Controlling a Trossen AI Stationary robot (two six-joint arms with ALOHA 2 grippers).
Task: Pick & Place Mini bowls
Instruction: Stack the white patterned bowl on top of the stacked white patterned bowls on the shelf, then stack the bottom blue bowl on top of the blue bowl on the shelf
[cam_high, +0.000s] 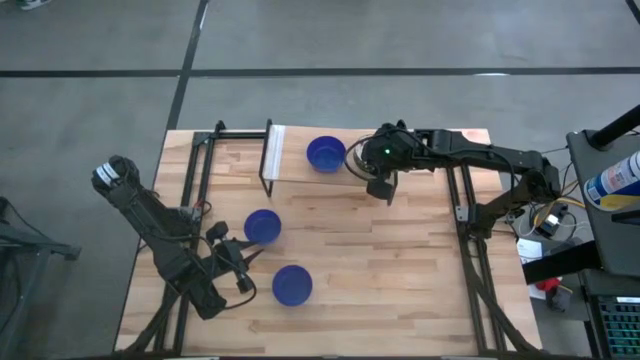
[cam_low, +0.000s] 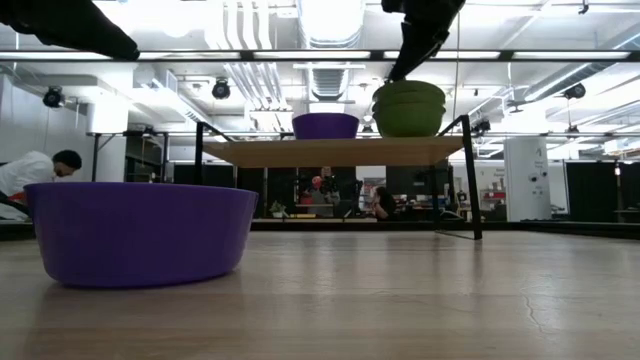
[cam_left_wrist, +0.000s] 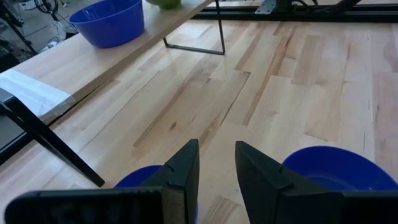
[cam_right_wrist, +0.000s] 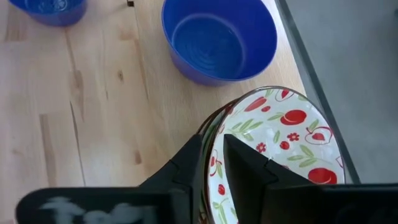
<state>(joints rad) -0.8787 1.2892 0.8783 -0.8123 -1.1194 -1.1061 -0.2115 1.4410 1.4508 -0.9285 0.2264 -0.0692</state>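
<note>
Three deep blue mini bowls show. One (cam_high: 325, 154) stands on the raised wooden shelf (cam_high: 420, 180) at the table's far edge. Two (cam_high: 262, 227) (cam_high: 292, 285) rest on the tabletop. A stack of white bowls with a red pattern (cam_right_wrist: 286, 137) stands on the shelf beside the blue one and looks green in the low view (cam_low: 408, 108). My right gripper (cam_right_wrist: 212, 144) comes down on this stack, shut on its rim. My left gripper (cam_left_wrist: 216, 168) hovers open between the two blue bowls on the tabletop, touching nothing. My right gripper holds the top patterned bowl by its rim (cam_right_wrist: 214, 134), on the side away from the shelf's back edge. One finger (cam_right_wrist: 249, 165) is inside the bowl and one (cam_right_wrist: 189, 165) outside. The fingers come from above, pointing down. The stack's base rests on the shelf (cam_low: 340, 150).
The shelf stands on thin black legs (cam_low: 470, 180) with open room beneath. Black frame rails (cam_high: 200, 170) run along the table's left and right sides. The middle of the tabletop (cam_high: 380, 260) is bare wood. People show in the room beyond the table (cam_low: 40, 170).
</note>
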